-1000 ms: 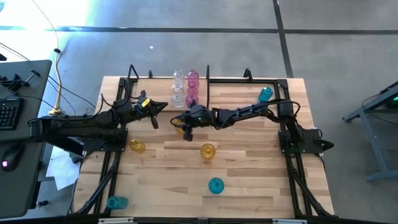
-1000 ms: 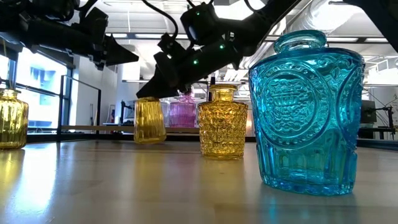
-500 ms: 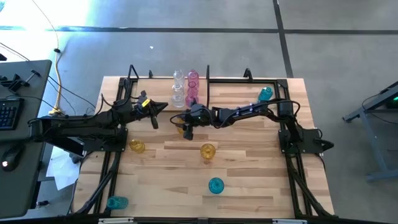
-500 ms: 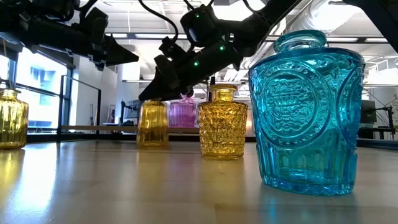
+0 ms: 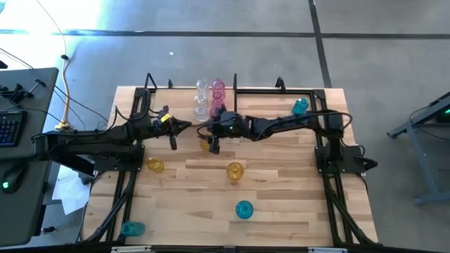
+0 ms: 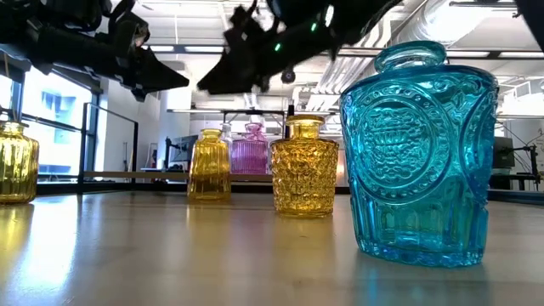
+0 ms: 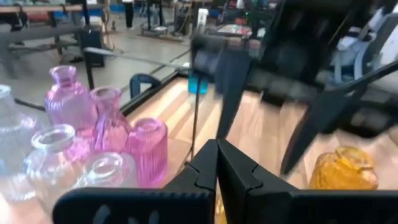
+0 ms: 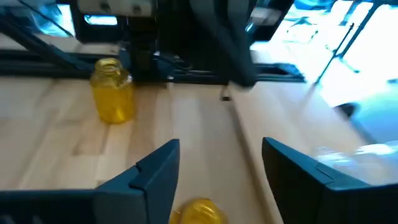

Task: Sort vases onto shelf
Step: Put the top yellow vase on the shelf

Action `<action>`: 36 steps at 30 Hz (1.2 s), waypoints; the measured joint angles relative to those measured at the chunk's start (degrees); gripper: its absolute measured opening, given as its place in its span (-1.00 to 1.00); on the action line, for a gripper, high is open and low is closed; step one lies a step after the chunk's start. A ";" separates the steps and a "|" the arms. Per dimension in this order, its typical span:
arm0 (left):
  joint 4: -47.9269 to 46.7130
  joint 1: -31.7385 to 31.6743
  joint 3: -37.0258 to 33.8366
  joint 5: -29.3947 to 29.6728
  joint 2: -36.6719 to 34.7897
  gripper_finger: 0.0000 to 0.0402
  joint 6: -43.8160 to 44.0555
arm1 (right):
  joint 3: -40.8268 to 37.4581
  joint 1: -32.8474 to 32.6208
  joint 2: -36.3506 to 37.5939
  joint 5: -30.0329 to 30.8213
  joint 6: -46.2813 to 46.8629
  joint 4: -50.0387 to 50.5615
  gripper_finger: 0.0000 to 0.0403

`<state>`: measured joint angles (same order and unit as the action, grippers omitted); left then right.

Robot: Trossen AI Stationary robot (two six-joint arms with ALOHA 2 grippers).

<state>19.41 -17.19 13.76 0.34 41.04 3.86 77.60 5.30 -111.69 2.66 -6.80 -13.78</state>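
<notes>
High view, going from the near edge back: a teal vase sits at 7 o'clock at the table's near left corner, another teal vase at 6 o'clock, then an amber vase near the centre and an amber one at 9 o'clock. Just beyond, a slimmer amber vase stands upright on the table, with the right gripper above it, fingers spread and holding nothing. The left gripper hangs just left of it, fingers pressed together and empty. Farthest back, at 12 o'clock, the shelf carries 3 clear vases and pink vases side by side; a lone teal vase rests at 1 o'clock.

These vases look like rigid pressed glass: fairly heavy for their size, slick, and likely to break if dropped or knocked together. I would pinch across the narrow neck or just under the lip, where the shoulder stops any slip.
</notes>
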 joint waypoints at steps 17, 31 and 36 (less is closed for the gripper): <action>0.55 4.08 0.13 -4.11 14.77 -0.74 2.17 | -28.91 0.82 23.99 10.67 -4.84 -11.32 -0.84; 1.07 8.12 3.31 2.57 20.83 0.07 8.11 | -35.39 1.49 32.76 10.89 -8.61 -12.98 -0.99; 2.60 8.78 3.41 4.82 23.20 0.15 8.07 | -35.39 1.46 32.73 10.88 -9.26 -12.51 -0.99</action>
<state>22.01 -8.41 17.17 5.15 64.24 11.92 42.22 6.76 -78.96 13.54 -16.06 -26.29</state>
